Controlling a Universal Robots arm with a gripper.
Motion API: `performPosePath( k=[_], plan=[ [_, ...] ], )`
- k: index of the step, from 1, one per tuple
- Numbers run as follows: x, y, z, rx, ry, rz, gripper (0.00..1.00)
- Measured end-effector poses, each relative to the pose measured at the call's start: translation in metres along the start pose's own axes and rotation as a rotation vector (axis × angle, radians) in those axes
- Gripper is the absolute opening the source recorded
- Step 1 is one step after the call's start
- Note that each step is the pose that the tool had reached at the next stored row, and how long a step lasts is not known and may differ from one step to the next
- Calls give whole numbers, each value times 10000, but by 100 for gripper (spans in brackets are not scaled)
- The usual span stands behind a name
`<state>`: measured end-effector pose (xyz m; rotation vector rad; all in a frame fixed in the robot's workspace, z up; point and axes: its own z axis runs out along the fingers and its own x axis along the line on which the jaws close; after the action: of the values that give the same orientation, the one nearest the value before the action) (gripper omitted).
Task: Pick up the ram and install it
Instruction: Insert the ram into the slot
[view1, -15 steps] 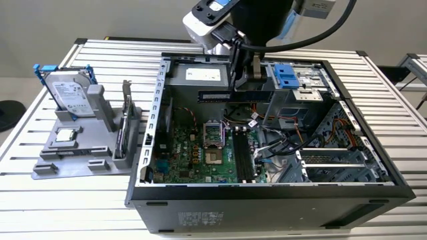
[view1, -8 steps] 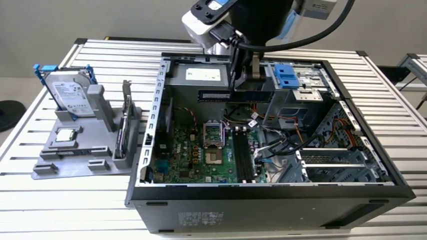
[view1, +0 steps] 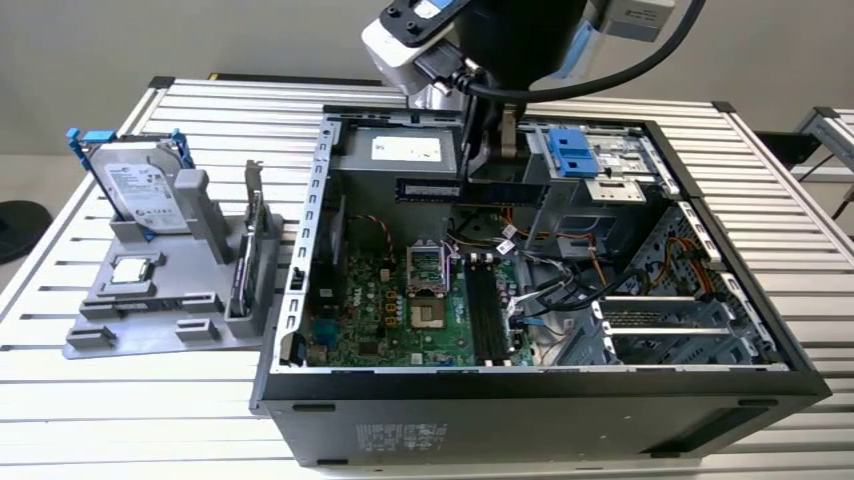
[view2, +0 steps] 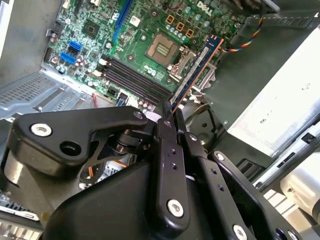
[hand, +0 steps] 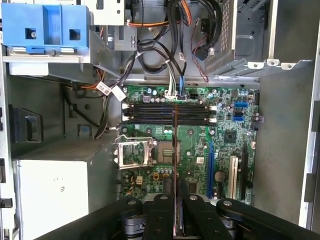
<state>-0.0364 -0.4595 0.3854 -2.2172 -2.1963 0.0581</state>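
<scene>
Table (view1: 120, 420): slatted metal top, pale floor (view1: 40, 100) beyond its edges.
Computer case (view1: 534, 425): open, lying on the table; green motherboard (view1: 400, 310) on its floor, with dark memory slots (hand: 150, 114).
Gripper (view2: 169, 114): above the board inside the case, fingers (view2: 167, 150) clamped on the middle of the ram (view2: 197, 70), which hangs over the board, apart from the slots.
Grey holder (view1: 160, 320): exterior view's left, beside the case; hard drive (view1: 140, 185) upright in it, processor chip (view1: 131, 270) lying lower down.

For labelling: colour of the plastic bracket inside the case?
Blue bracket; clearest in the first wrist view.
</scene>
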Motion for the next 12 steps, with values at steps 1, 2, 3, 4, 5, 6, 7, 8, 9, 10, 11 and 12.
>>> performPosePath(
  k=[1, 2, 3, 4, 5, 6, 7, 8, 9, 10, 11, 12],
  plan=[
    [0, 0, 0, 0, 3, 48, 0],
    [0, 1, 0, 1, 4, 99, 0],
    [0, 1, 0, 2, 6, 157, 0],
    [0, 1, 0, 3, 8, 217, 0],
    [0, 1, 0, 4, 11, 280, 0],
    [0, 1, 0, 4, 14, 337, 0],
    [0, 1, 0, 5, 16, 396, 0],
    [0, 2, 0, 5, 18, 448, 0],
    [0, 2, 0, 6, 20, 493, 0],
    [0, 2, 0, 7, 21, 537, 0],
    [0, 2, 0, 7, 24, 576, 0],
    [0, 2, 0, 7, 24, 601, 0]
  ],
)
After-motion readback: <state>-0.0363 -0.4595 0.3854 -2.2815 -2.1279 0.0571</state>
